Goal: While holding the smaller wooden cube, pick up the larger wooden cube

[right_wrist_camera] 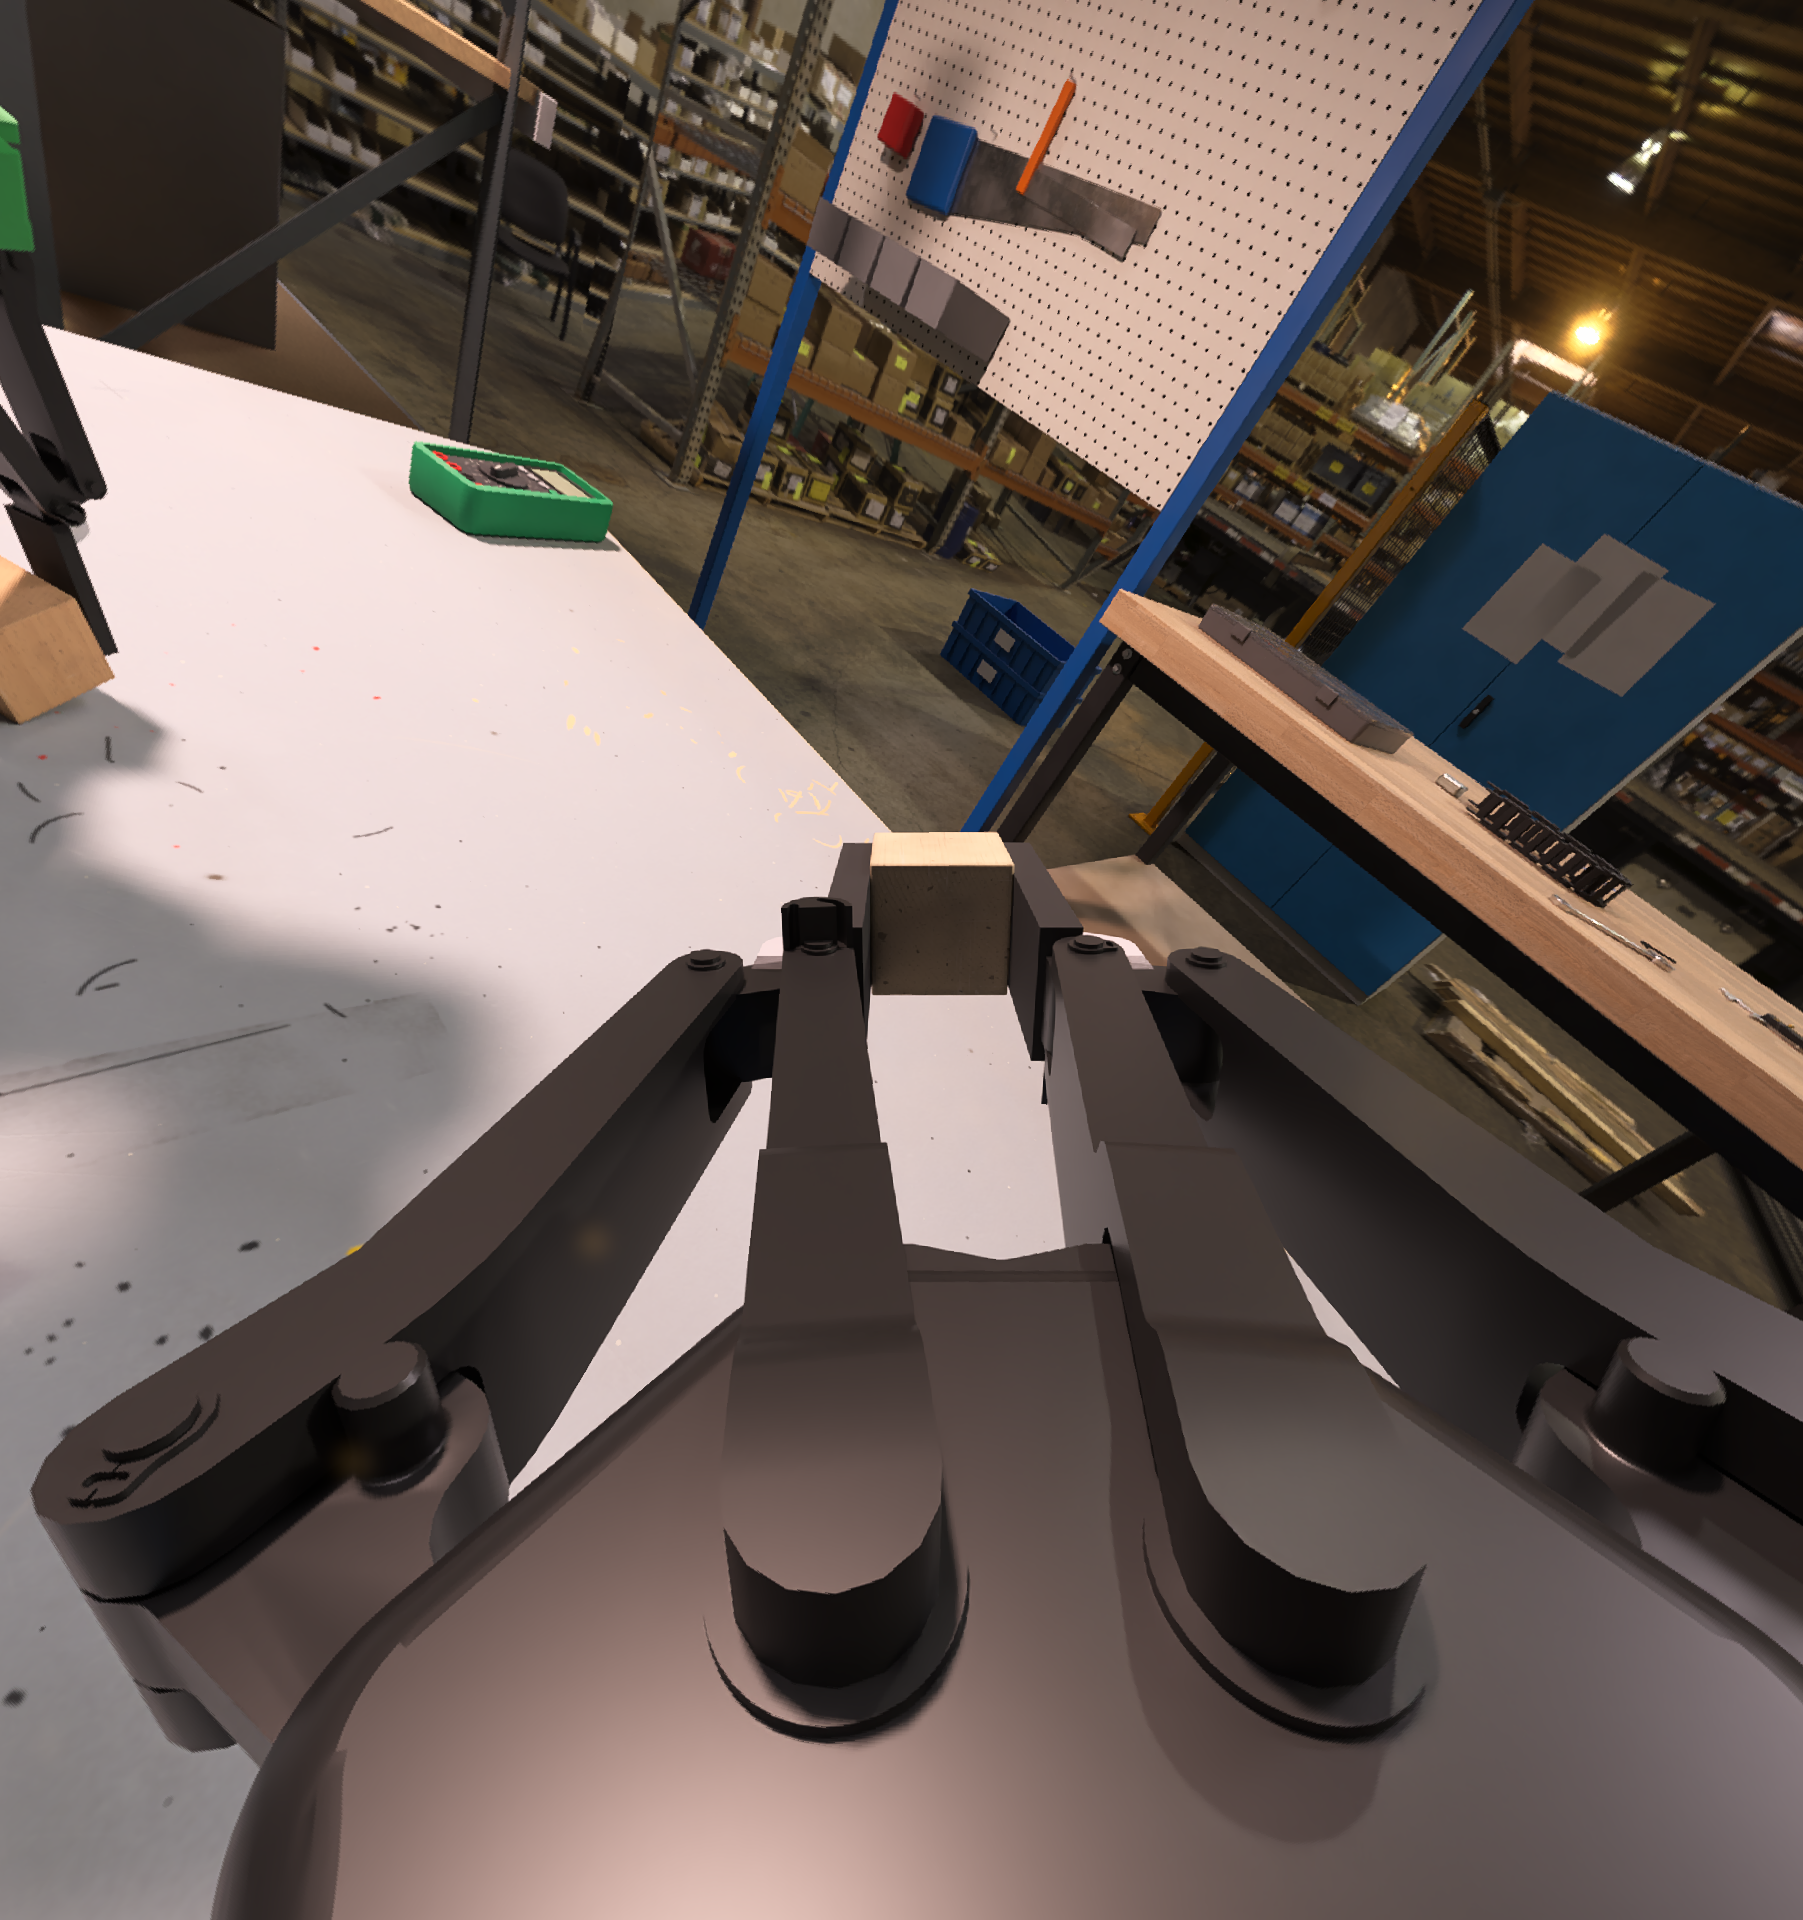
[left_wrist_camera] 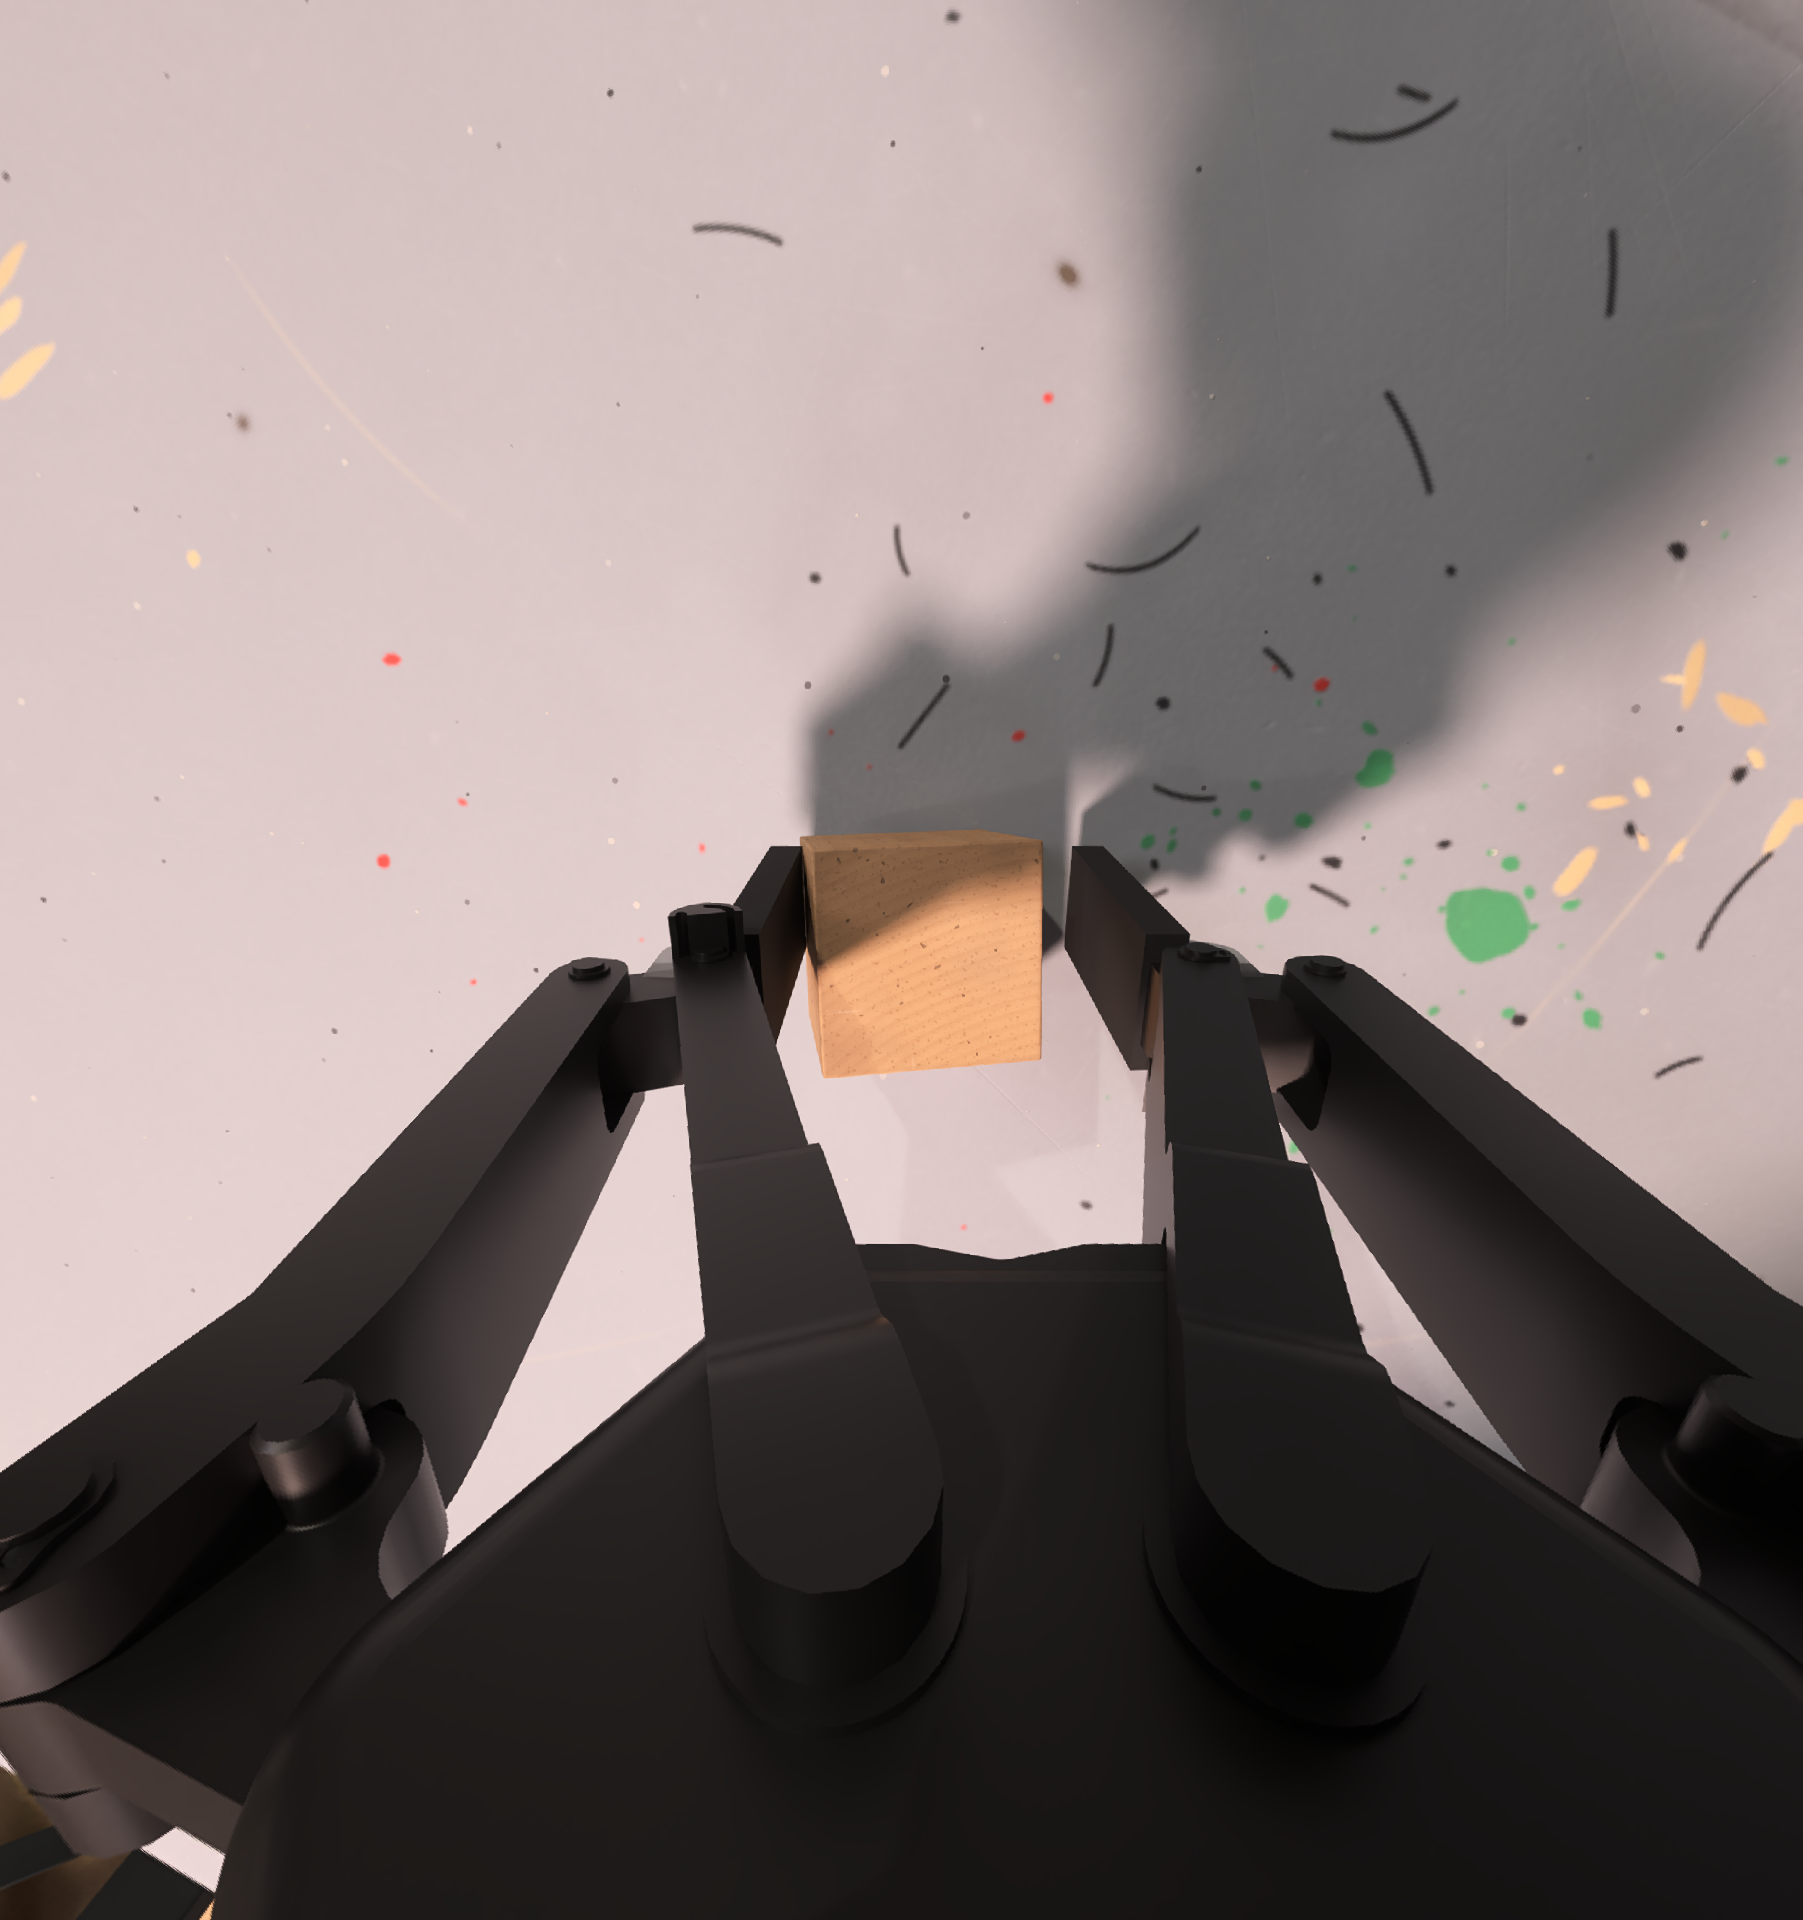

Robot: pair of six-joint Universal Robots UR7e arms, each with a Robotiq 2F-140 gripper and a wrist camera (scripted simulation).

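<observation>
The larger wooden cube (left_wrist_camera: pixel 923 951) rests on the white table (left_wrist_camera: pixel 357 623) between the fingers of my left gripper (left_wrist_camera: pixel 935 873). The left pad touches the cube's left face and a narrow gap shows at the right pad, so the gripper is open around the cube. The same cube (right_wrist_camera: pixel 14 634) shows at the far left of the right wrist view, with a left-gripper finger (right_wrist_camera: pixel 61 561) beside it. My right gripper (right_wrist_camera: pixel 941 862) is shut on the smaller wooden cube (right_wrist_camera: pixel 941 914) and holds it above the table near its far edge.
A green multimeter (right_wrist_camera: pixel 510 494) lies on the table near its far edge. Beyond the edge stand a pegboard (right_wrist_camera: pixel 1136 312) in a blue frame, a wooden workbench (right_wrist_camera: pixel 1448 831) and a blue cabinet (right_wrist_camera: pixel 1603 582). Paint specks and dark scuffs mark the tabletop.
</observation>
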